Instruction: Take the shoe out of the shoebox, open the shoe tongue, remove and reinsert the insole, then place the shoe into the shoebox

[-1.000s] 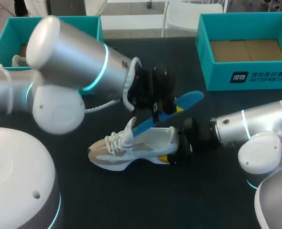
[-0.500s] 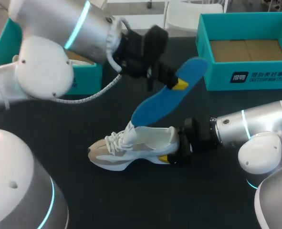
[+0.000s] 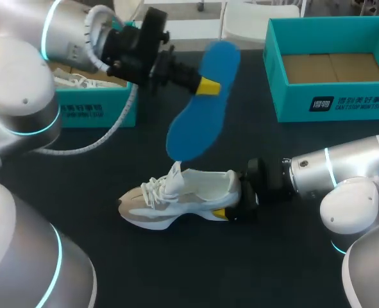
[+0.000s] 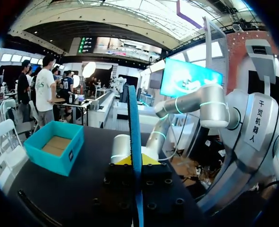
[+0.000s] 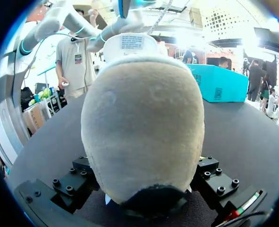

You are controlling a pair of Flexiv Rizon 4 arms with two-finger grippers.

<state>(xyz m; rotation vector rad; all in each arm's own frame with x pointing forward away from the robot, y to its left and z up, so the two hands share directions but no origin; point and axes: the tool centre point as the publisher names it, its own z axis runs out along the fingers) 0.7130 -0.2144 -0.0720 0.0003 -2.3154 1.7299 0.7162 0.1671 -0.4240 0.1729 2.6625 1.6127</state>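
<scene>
A white and beige sneaker (image 3: 183,196) stands upright on the black table, toe to the left. My right gripper (image 3: 235,204) is shut on its heel, one finger on each side. In the right wrist view the heel (image 5: 141,123) fills the space between the fingers (image 5: 73,182). My left gripper (image 3: 207,85) is shut on the edge of a blue insole (image 3: 199,112), held in the air above and behind the sneaker, clear of it. In the left wrist view the insole (image 4: 133,123) stands edge-on between the yellow tips of the left gripper (image 4: 138,161).
A teal shoebox (image 3: 96,109) at the back left holds another white shoe (image 3: 74,78). A second teal shoebox (image 3: 333,99) at the back right shows only its cardboard floor. My left arm spans the table's left side.
My left arm has lifted the blue insole out of the sneaker and carried it up and toward the back. The sneaker and my right arm have stayed still.
</scene>
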